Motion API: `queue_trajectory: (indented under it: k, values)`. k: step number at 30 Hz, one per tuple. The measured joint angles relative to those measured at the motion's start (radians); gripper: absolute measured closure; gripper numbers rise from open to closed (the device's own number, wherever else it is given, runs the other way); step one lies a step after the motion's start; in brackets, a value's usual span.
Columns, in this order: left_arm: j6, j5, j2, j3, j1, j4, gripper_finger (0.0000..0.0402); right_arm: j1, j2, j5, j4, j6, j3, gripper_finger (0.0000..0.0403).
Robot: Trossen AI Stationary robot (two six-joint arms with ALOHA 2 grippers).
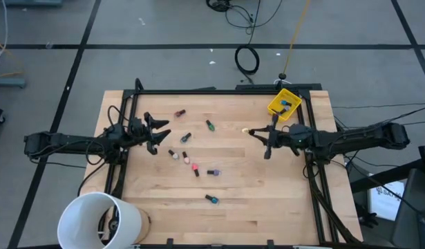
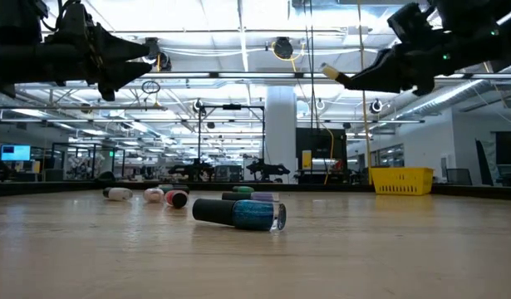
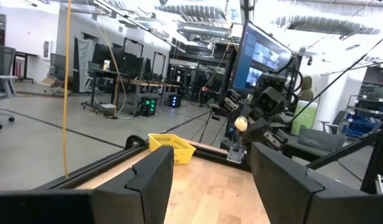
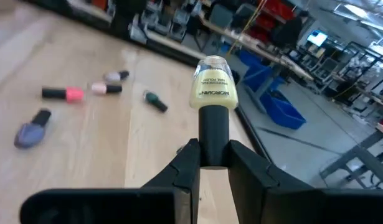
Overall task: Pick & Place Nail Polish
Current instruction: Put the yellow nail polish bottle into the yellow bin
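Note:
My right gripper (image 4: 213, 163) is shut on a pale yellow nail polish bottle (image 4: 211, 87) and holds it in the air right of the table's middle (image 1: 245, 130), a little nearer than the yellow bin (image 1: 285, 104). Several other nail polish bottles lie on their sides across the middle of the wooden table, among them a pink one (image 1: 195, 169), a green one (image 1: 209, 125) and a teal one (image 2: 257, 213). At the table's left, my left gripper (image 1: 160, 135) hangs open above the wood with nothing between its fingers (image 3: 154, 180). My right gripper pinches the bottle's dark cap (image 4: 213, 134) between its two fingers. The fingers run almost level from the table's right side, in line with the bottle. The pale body (image 2: 328, 71) sticks out past the fingertips, lifted clear of the table.
The yellow bin (image 3: 171, 148) stands at the table's far right corner. A large white bucket (image 1: 101, 221) stands off the near left corner. A black frame (image 1: 219, 90) runs along the table's far edge and sides. Bare wood lies along the near edge.

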Motion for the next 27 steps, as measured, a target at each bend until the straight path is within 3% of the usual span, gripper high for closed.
queue_trajectory:
  k: [7,14,22,27]
  values:
    - [0.0,0.0,0.0,0.0,0.0,0.0,0.0192,0.058,0.162,0.279,-0.014,-0.113,0.065,0.0353]
    - [-0.001,0.0,0.0,0.0,0.0,0.0,0.0192,0.059,0.217,0.546,0.059,-0.258,0.086,0.0353]
    - [-0.001,0.0,0.0,0.0,0.0,0.0,0.0192,0.007,0.223,0.567,0.152,-0.328,0.087,0.0353]
    - [-0.001,0.0,0.0,0.0,0.0,0.0,0.0192,0.007,0.223,0.559,0.149,-0.256,0.087,0.0353]
